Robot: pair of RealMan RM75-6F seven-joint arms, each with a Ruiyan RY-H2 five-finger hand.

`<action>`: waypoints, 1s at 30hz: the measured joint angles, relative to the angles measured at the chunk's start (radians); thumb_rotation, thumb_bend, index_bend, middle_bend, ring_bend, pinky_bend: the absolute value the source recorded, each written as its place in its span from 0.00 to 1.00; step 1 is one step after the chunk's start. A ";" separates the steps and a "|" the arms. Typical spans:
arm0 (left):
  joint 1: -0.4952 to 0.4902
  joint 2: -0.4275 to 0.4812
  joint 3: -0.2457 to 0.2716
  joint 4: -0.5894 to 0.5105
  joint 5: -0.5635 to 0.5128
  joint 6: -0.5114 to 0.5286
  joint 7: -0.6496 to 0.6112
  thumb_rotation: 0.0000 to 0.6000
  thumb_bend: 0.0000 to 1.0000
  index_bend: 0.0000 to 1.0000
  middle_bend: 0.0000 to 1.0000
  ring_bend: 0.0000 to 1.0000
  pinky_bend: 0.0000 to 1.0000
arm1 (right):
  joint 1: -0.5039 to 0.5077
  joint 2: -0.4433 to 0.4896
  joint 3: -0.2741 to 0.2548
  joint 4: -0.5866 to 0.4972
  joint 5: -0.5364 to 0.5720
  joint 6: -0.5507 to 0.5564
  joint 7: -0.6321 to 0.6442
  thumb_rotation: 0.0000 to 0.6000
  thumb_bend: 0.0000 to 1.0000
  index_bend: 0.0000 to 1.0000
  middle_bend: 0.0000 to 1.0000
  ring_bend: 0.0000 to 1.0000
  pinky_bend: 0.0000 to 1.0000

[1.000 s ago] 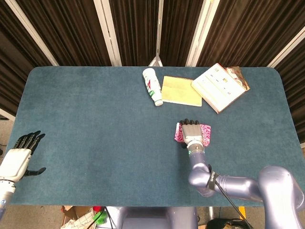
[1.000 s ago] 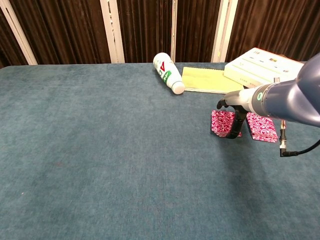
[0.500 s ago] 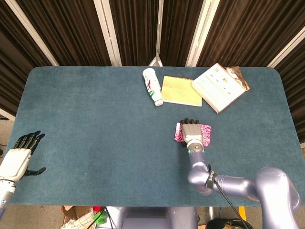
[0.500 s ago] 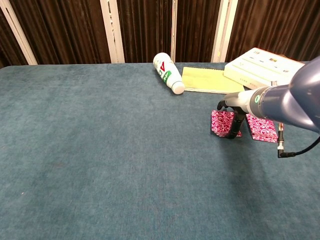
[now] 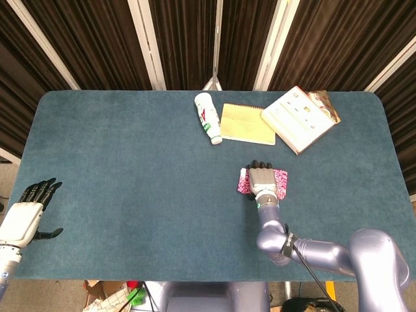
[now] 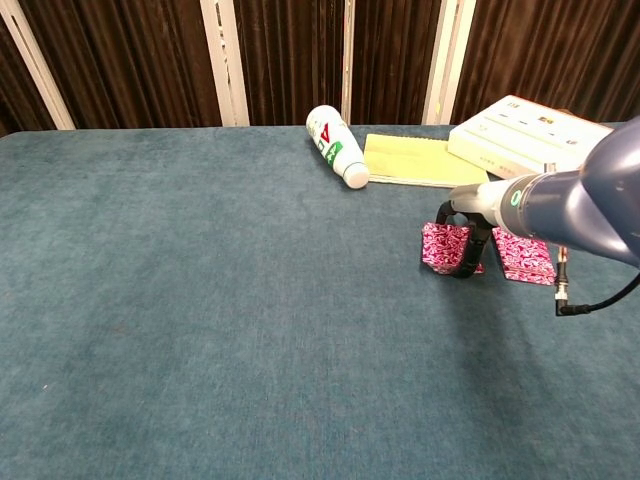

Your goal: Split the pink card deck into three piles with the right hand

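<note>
Starting with the head view: one right hand [image 5: 262,179] is seen lowered, fingers down, onto pink cards [image 5: 246,181] near mid-table, patterned card showing on both sides of it; whether cards are actually gripped cannot be told. One left hand [image 5: 26,213] is held off the table's [image 5: 130,169] left edge, released, fingers spread, nothing in it. One white bottle [image 5: 207,117] lying down, one yellow notepad [image 5: 247,123] and one open book [image 5: 300,117] are logged near the far edge. In the chest view, two pink piles are counted: a left pile [image 6: 445,247] touched by dark fingers [image 6: 470,250], and a right pile [image 6: 522,255] lying just beside it. A third pile is judged not yet made. Risk noted: cards could be dragged or fanned across the cloth if the fingers slide instead of lifting, and the two close piles could be merged.
</note>
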 measured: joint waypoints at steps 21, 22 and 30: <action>0.001 -0.005 -0.001 0.006 0.003 0.007 0.005 1.00 0.06 0.00 0.00 0.00 0.00 | -0.039 0.060 0.009 -0.103 -0.071 0.034 0.042 1.00 0.34 0.66 0.16 0.00 0.00; 0.001 -0.005 -0.001 0.007 0.003 0.008 0.006 1.00 0.06 0.00 0.00 0.00 0.00 | -0.041 0.067 0.010 -0.114 -0.073 0.038 0.043 1.00 0.34 0.66 0.16 0.00 0.00; 0.005 -0.010 -0.003 0.014 0.011 0.023 0.010 1.00 0.06 0.00 0.00 0.00 0.00 | -0.066 0.147 0.007 -0.196 -0.093 0.071 0.054 1.00 0.34 0.66 0.16 0.00 0.00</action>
